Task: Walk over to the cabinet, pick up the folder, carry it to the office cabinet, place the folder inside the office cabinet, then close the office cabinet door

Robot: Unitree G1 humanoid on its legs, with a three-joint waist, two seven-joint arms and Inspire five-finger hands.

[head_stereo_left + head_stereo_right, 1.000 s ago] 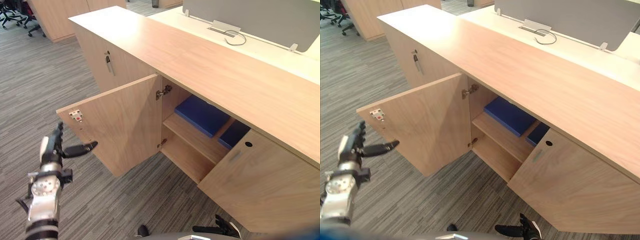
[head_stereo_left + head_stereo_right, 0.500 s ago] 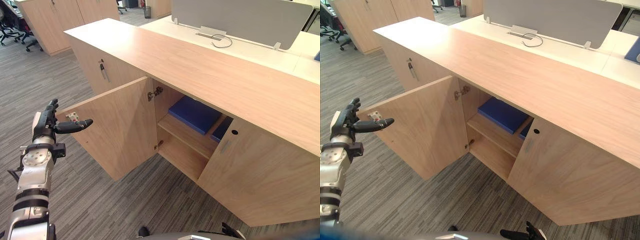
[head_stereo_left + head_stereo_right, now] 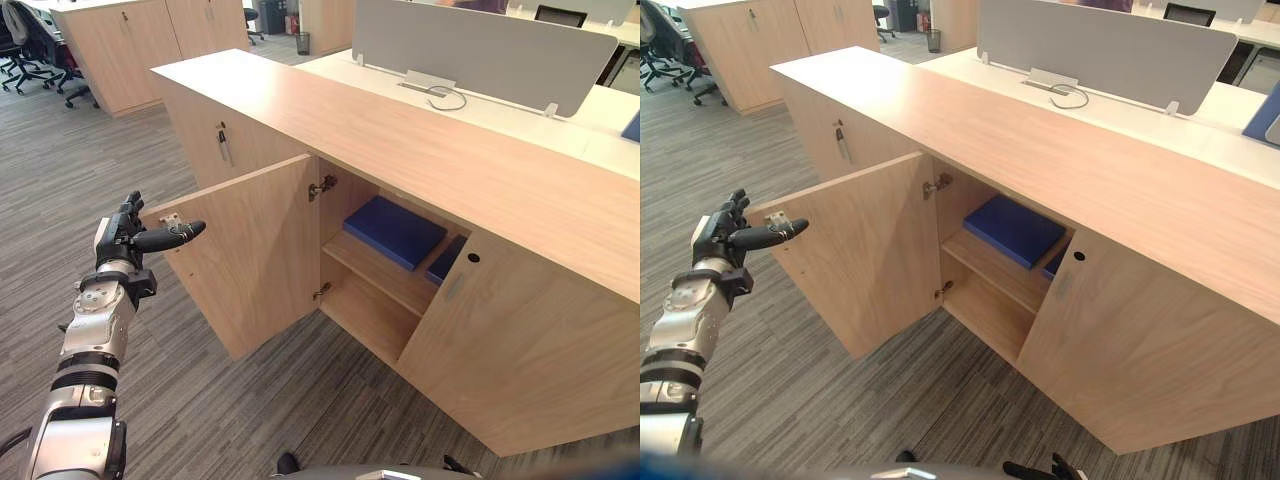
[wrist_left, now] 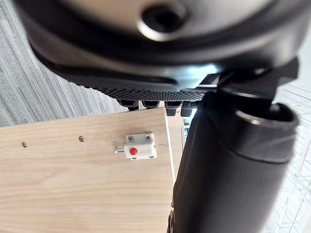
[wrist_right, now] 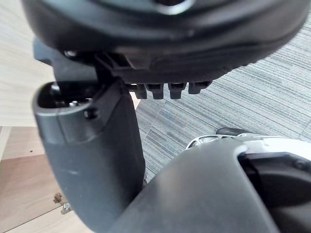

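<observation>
— Hand at the lower left: why is it up there?

— The dark, jointed left hand (image 3: 122, 238) is spread, one finger stretched toward the free edge of the pale wood-laminate cabinet door (image 3: 255, 250). I judge it is lined up to push the door shut. Whether it touches yet, I cannot tell.

— And the other?

— The dark right hand (image 5: 97, 160) hangs low over the grey striped carpet (image 3: 60, 160). Spread or curled, I cannot tell.

— What's that on the door's inner face?

— A small white plastic catch with a red button (image 4: 140, 146), screwed near the top corner. The panel is flat, smooth and matt.

— Where is the folder?

— The flat blue rectangular folder (image 3: 395, 230) lies on the upper shelf at centre frame, inside the low pale wood office cabinet (image 3: 400, 130). Neither hand holds it, so closing looks like all that's left.

— Beyond that?

— A grey fabric desk screen (image 3: 470, 50) stands upright at the upper right.
</observation>
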